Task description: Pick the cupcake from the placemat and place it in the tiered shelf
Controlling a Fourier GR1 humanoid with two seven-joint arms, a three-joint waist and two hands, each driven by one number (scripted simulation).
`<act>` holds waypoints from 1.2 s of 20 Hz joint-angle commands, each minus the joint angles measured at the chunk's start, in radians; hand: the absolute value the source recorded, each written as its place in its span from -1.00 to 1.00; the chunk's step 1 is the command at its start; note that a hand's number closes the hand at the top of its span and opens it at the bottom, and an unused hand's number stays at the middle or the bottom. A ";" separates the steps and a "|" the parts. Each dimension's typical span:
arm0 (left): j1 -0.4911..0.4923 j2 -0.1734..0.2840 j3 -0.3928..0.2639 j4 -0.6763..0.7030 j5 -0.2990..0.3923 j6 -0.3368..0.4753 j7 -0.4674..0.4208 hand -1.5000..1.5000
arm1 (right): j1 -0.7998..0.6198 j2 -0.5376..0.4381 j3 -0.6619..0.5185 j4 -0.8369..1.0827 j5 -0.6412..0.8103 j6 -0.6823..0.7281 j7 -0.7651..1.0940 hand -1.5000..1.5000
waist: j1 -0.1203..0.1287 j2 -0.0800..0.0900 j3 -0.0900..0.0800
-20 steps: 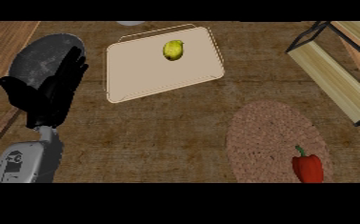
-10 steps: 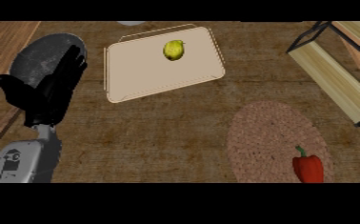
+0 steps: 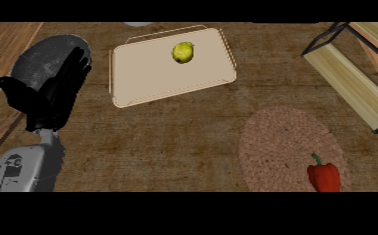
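Head view, looking steeply down on the wooden tabletop (image 3: 170, 134).

Left hand (image 3: 55, 96) stood at the left edge, black, fingers (image 3: 72, 71) straight and pointing up the frame, holding nothing. It overlapped a dark grey round plate (image 3: 46, 59) lying at upper left; contact with the plate could not be judged. Grey forearm (image 3: 29, 166) entered from the lower-left corner. Right hand did not show.

A beige rectangular tray (image 3: 170, 71) sat in the upper middle, slightly rotated, just right of the plate. On it, toward its far edge, lay a small yellow-green fruit (image 3: 182, 52), lemon-like.

A round woven placemat (image 3: 288, 146), pinkish brown, lay at lower right, well apart from the left hand. On its lower right part rested a red bell pepper (image 3: 323, 175) with a green stem. No cupcake was visible on the placemat; the pepper was the only item on it.

The tiered shelf (image 3: 343, 74), pale wood with a dark frame, stood at the right edge, above the placemat.
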 commanded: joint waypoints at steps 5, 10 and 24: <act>0.023 -0.024 -0.023 0.002 0.000 -0.021 -0.024 0.00 | -0.091 -0.047 -0.006 0.332 0.067 -0.276 -0.161 -1.00 | 0.018 0.007 0.002; -0.003 0.010 0.011 -0.008 0.011 -0.025 0.002 0.00 | -0.174 -0.120 -0.054 0.467 -0.010 -0.280 -0.255 -1.00 | 0.017 0.005 0.002; 0.000 -0.032 -0.017 0.001 -0.016 -0.002 -0.023 0.00 | -0.100 -0.454 -0.124 0.783 -0.124 0.161 -0.310 -1.00 | 0.001 0.007 0.004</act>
